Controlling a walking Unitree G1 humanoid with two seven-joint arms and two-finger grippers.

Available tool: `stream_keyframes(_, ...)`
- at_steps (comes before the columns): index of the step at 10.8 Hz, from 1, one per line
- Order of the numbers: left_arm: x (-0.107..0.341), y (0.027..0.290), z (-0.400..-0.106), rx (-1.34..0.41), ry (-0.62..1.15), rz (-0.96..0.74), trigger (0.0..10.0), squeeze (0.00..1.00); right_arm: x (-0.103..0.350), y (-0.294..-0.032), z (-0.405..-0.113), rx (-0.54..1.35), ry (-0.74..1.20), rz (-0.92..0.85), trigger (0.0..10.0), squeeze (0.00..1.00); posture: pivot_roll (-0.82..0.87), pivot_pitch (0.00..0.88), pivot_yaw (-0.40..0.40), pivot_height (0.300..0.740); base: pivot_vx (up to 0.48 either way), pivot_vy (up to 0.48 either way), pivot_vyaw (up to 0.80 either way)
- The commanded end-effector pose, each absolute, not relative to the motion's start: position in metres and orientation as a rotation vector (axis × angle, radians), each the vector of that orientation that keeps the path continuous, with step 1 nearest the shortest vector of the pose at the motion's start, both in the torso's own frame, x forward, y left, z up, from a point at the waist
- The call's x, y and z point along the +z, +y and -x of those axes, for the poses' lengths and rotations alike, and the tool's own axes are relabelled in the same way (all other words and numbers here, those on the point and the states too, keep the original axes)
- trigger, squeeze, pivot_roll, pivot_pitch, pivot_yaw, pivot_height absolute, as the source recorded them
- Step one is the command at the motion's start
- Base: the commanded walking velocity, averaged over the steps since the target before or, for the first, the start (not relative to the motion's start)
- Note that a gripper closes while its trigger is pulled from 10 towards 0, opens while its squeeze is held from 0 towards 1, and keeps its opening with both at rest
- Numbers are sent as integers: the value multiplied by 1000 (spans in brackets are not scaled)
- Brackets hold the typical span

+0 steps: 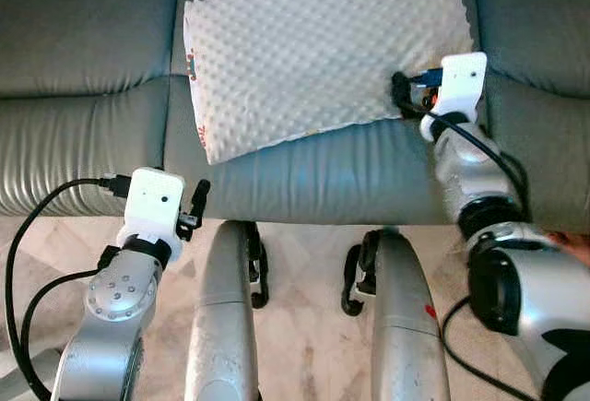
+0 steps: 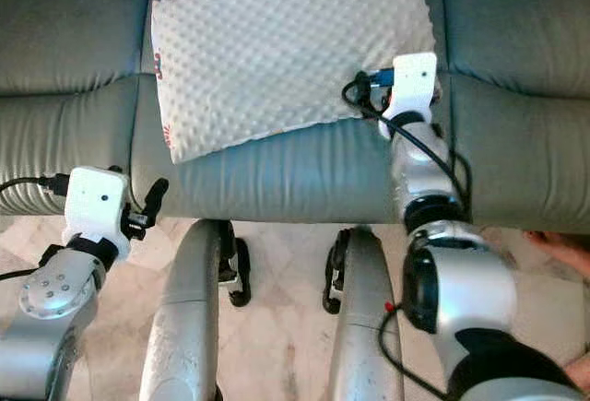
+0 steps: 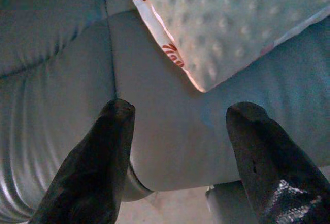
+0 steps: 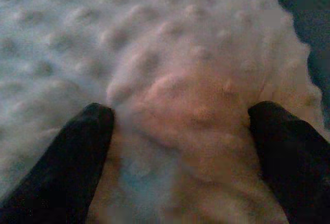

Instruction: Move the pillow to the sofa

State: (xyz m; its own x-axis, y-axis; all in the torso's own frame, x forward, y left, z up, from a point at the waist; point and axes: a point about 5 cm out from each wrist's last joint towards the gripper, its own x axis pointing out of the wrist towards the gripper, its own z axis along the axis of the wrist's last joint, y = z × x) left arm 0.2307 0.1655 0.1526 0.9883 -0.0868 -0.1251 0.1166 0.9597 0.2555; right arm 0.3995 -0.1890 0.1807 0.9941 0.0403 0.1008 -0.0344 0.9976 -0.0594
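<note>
Head views: white dimpled pillow [image 1: 318, 55] lies flat on the grey-green leather sofa [image 1: 83, 134], on the middle seat cushion, w/ a small white tag at its far left corner and a printed red/teal edge along its left side. Right gripper [image 1: 403, 95] is at the pillow's near right corner, arm stretched fwd over the seat front; fingers mostly hidden behind the white wrist camera housing from here. Right wrist view gives what the head views can't: both black fingers [image 4: 62, 167] spread wide, pillow fabric bunched up between them and touching both, so it's gripping the corner. Left gripper [image 1: 195, 206] hangs low just off the seat's front edge, well short of the pillow. Left wrist view shows its fingers [image 3: 98, 152] apart w/ nothing between them; pillow's near left corner sits ahead of and above the fingertips, seat seam beside them. Robot's legs [image 1: 221, 318] stand on pale marble floor [image 1: 304, 327] below.
</note>
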Motion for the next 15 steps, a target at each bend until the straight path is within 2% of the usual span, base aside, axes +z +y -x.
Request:
stream_keyframes(1, 145, 169, -225, -98, 158, -273, 10000, 0, 137, -186, -388, 46, 60, -28, 10000, 0, 207, 599, 124, 633, 0, 0, 0)
stream_keyframes(6, 142, 166, -228, -100, 165, -269, 10000, 0, 129, -145, -386, 171, 74, -274, 10000, 0, 184, 582, 109, 633, 0, 0, 0)
stream_keyframes(8, 143, 164, -231, -97, 160, -266, 10000, 0, 127, -123, -382, 240, 61, -309, 10000, 0, 177, 577, 103, 633, 0, 0, 0)
stream_keyframes(10, 143, 164, -232, -96, 159, -263, 10000, 0, 122, -117, -376, 253, 59, -303, 10000, 0, 171, 577, 101, 633, 0, 0, 0)
stream_keyframes(11, 143, 162, -232, -94, 156, -253, 10000, 0, 118, -116, -366, 260, 26, -237, 10000, 0, 161, 573, 94, 633, 0, 0, 0)
stream_keyframes(15, 142, 155, -237, -89, 139, -226, 10000, 0, 124, -121, -338, 232, -60, -151, 10000, 0, 124, 547, 75, 633, 0, 0, 0)
